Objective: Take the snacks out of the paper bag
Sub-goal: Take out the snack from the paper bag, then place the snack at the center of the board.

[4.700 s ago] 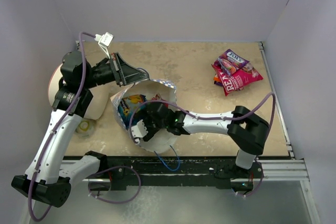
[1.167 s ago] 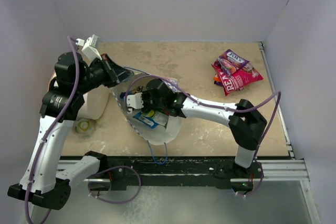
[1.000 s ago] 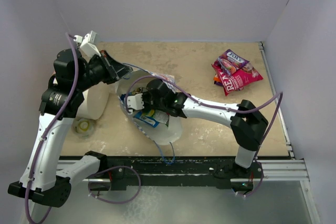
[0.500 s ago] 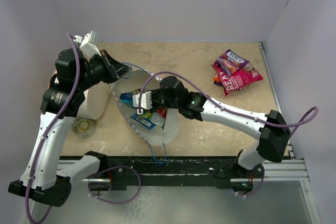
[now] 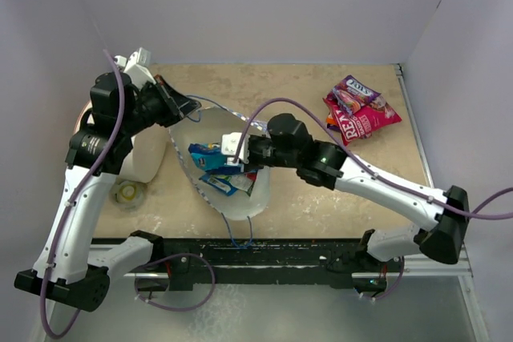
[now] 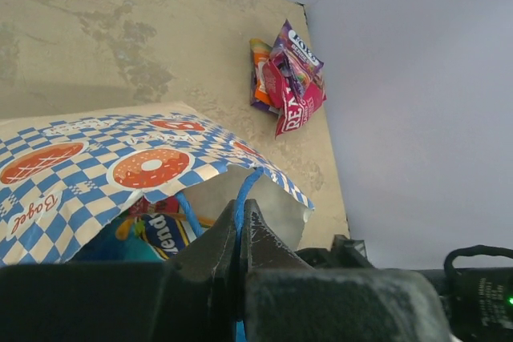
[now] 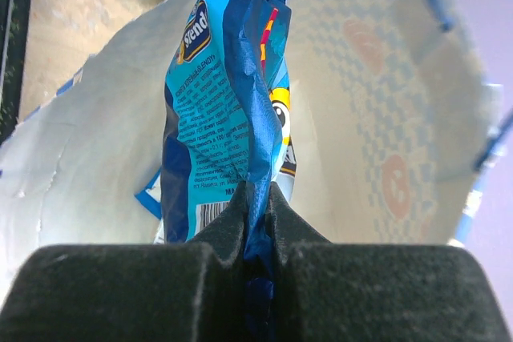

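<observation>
A: Top view: left end effector [image 5: 181,106] grips the paper bag [image 5: 240,207] at its top, on the worktop [image 5: 304,94].
B: And the right end effector [image 5: 243,154] pinches a blue packet [image 5: 205,155] within the bag's open mouth!
A: Left wrist: fingers shut tight on the blue handle [image 6: 243,194]; loose snacks [image 6: 286,78] lie well apart, far corner.
B: Right wrist: jaws clamped on the packet's edge, cream bag interior all around.

Bright, even light; soft shadows (near wrist foregrounds blurred).
</observation>
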Robot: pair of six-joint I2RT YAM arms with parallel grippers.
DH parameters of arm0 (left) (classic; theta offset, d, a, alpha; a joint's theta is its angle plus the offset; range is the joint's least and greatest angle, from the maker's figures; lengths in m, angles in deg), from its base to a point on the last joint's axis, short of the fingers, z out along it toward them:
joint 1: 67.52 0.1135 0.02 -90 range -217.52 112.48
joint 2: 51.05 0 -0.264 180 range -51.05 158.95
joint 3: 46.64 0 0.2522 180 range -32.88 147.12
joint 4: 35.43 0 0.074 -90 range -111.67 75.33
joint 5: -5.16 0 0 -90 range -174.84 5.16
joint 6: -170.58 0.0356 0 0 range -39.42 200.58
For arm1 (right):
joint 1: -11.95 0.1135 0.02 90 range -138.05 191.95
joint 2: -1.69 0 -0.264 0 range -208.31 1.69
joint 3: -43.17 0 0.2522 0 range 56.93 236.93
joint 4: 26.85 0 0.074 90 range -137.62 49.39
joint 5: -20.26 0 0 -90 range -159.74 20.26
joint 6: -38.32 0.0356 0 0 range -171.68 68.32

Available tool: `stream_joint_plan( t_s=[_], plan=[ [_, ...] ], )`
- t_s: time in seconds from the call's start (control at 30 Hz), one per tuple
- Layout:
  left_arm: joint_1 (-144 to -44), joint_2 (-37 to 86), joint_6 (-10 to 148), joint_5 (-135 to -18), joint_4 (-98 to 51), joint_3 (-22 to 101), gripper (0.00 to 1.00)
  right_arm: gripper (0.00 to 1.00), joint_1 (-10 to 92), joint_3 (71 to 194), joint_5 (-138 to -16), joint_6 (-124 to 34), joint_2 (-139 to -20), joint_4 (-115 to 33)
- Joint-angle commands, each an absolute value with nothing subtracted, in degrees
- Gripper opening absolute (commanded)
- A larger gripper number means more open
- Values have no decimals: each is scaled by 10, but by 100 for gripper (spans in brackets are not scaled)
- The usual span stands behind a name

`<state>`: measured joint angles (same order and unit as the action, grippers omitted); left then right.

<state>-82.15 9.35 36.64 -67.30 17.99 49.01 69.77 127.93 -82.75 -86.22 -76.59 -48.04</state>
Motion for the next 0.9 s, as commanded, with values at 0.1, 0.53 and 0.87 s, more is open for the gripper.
stream_joint_plan(
  t_s=[0.1, 0.53, 0.87],
  plan=[
    [-817, 73, 325, -663, 158, 494, 0, 0, 699, 1324, -850, -728, -661, -411],
    [-816, 57, 318, -669, 200, 501, 0, 0, 699, 1426, -734, -541, -517, -550],
    [-817, 55, 324, -669, 200, 504, 0, 0, 699, 1510, -461, -401, -474, -714]
  ],
)
